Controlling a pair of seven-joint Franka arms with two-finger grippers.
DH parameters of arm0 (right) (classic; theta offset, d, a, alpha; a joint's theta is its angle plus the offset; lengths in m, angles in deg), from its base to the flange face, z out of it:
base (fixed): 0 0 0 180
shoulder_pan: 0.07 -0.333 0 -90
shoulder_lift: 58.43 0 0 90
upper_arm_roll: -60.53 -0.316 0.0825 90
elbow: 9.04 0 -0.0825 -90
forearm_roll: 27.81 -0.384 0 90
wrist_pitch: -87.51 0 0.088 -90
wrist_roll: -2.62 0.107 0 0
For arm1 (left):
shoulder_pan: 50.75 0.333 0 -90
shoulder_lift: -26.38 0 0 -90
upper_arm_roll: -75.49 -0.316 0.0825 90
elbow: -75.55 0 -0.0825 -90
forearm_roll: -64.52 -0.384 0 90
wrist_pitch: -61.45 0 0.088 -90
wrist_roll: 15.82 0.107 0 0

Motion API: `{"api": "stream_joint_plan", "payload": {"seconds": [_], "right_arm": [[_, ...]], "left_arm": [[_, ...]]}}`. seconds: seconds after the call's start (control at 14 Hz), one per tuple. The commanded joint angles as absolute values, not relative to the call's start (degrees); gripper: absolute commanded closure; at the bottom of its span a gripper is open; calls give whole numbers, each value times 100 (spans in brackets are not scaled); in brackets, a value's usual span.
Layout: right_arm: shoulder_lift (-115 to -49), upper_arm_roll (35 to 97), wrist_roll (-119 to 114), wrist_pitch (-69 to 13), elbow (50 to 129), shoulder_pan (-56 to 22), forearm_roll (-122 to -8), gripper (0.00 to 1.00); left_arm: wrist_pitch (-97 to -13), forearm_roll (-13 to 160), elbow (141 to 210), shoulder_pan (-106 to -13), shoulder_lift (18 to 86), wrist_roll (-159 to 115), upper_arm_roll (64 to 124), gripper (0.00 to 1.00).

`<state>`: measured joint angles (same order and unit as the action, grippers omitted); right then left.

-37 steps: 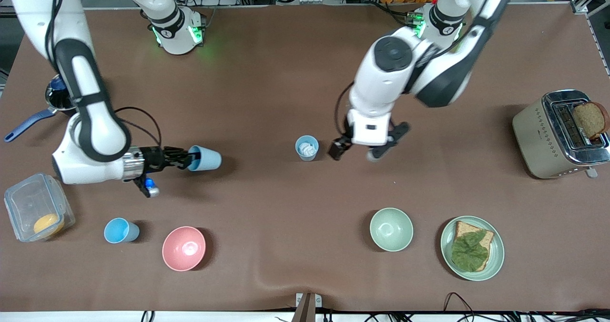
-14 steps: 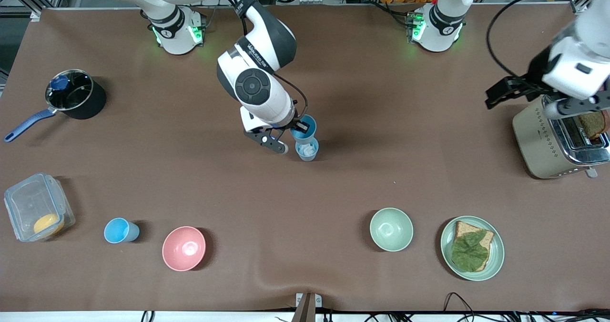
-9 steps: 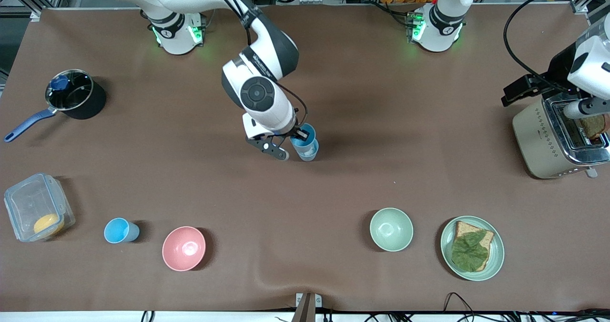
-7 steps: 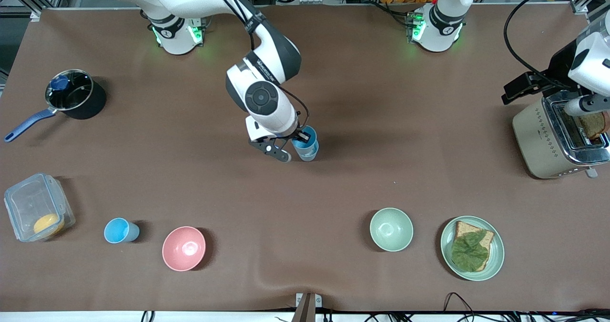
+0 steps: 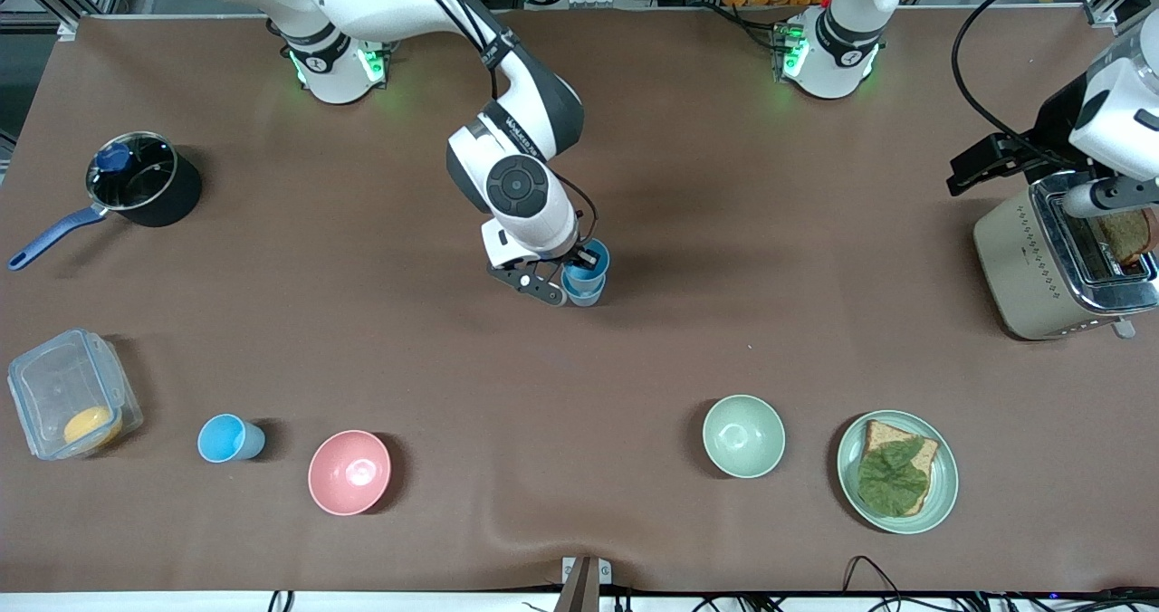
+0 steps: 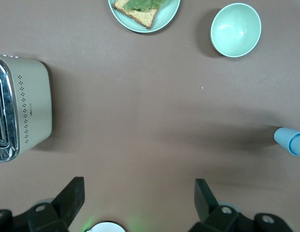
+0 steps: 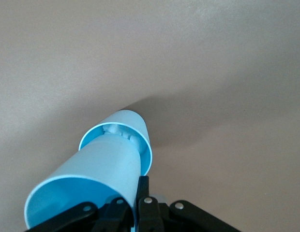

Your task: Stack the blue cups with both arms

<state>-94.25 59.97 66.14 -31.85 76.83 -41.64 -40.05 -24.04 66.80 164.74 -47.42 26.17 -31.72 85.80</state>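
My right gripper (image 5: 580, 264) is shut on the rim wall of a blue cup (image 5: 590, 266), one finger inside and one outside. This cup sits partly inside a second blue cup (image 5: 587, 296) that stands mid-table. In the right wrist view the held cup (image 7: 92, 179) reaches into the lower cup (image 7: 142, 133), which has something white in its bottom. A third blue cup (image 5: 231, 438) stands near the pink bowl (image 5: 349, 472). My left gripper (image 5: 1032, 182) is open and empty, up over the toaster (image 5: 1041, 259); its fingers (image 6: 72, 193) stand wide apart.
A pale green bowl (image 5: 743, 435) and a plate with bread and lettuce (image 5: 942, 494) lie near the front camera. A black pot (image 5: 167, 205) and a clear box (image 5: 41, 395) are at the right arm's end of the table.
My right gripper has brought its cup from the right arm's end to the mid-table cup and lowered it in. My left arm has pulled away to the toaster and stays there.
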Motion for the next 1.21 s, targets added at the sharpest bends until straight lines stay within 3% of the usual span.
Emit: {"api": "stream_joint_plan", "payload": {"seconds": [0.0, 0.07, 0.5, 0.93, 1.14], "right_arm": [[-9508, 6036, 6678, -3140, 7515, -4199, -3879, 8], [-9508, 6036, 6686, -3140, 7507, -4208, -3879, 0], [-9298, 6053, 6616, -2965, 7269, -4068, -3862, 0], [-8376, 6071, 4616, -1420, 7322, -3120, -3870, 0], [-7814, 6080, 3264, -952, 7803, -2514, -3862, 0]], "left_arm": [[-2293, 6392, 16467, -4759, 2559, -3085, 8621, 0], [-2293, 6347, 16467, -4742, 2551, -3085, 8682, 0], [-2293, 6259, 16353, -4724, 2542, -3076, 8682, 0], [-2336, 6276, 16344, -4707, 2594, -3076, 8682, 0], [-2354, 6303, 16344, -4706, 2603, -3076, 8647, 0]]}}
